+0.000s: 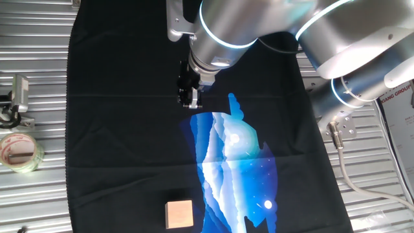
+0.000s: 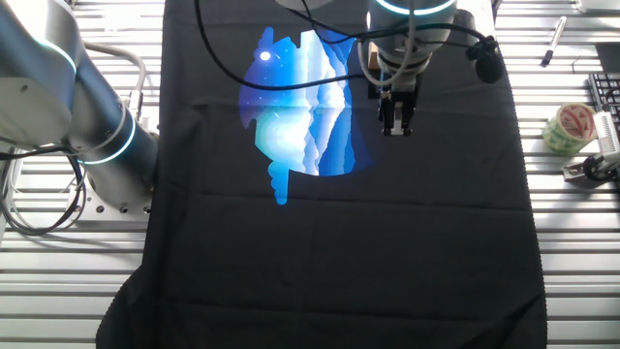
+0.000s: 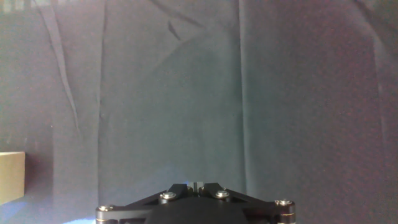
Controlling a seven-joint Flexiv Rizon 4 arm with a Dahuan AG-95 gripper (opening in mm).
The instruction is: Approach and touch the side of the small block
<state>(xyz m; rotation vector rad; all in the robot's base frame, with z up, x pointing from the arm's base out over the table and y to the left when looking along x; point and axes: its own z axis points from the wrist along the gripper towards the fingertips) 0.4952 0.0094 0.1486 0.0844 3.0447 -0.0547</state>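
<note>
The small block (image 1: 179,213) is a pale tan cube on the black cloth near the front edge in one fixed view. In the hand view it shows only as a tan face at the left edge (image 3: 11,177). It is out of view in the other fixed view. My gripper (image 1: 189,100) hangs over the cloth well behind the block, apart from it, beside the blue print. It also shows in the other fixed view (image 2: 395,127) and the hand view (image 3: 195,185). Its jaws are shut together and hold nothing.
A black cloth (image 1: 116,129) with a blue mountain print (image 1: 233,162) covers the slatted metal table. A roll of clear tape (image 1: 19,151) and a metal clip (image 1: 18,97) lie left of the cloth. The arm's base (image 2: 107,145) stands beside the cloth.
</note>
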